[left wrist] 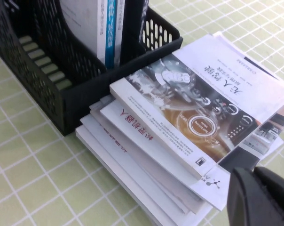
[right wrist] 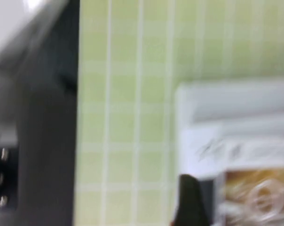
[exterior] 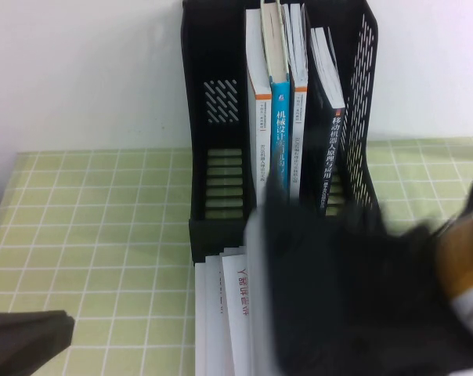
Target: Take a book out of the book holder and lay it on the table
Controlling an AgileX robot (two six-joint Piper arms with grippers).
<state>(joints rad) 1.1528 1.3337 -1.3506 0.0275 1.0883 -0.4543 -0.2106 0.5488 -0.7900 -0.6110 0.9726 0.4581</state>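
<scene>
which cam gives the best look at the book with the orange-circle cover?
Left wrist view: the book lies flat atop the stack by the book holder, cover fully visible, left gripper beside it. High view: the right arm hides it. Right wrist view: only a blurred orange corner.

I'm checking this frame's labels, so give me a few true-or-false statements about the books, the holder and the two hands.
1. The book lies flat on top of a pile of booklets. True.
2. The book holder holds no books. False: several stand upright in it.
3. The pile lies on the table in front of the holder. True.
4. The left hand grips the book. False: it sits beside the pile, apart from it.
5. The right hand is clearly visible in the high view. False: only a blurred dark arm shows.
</scene>
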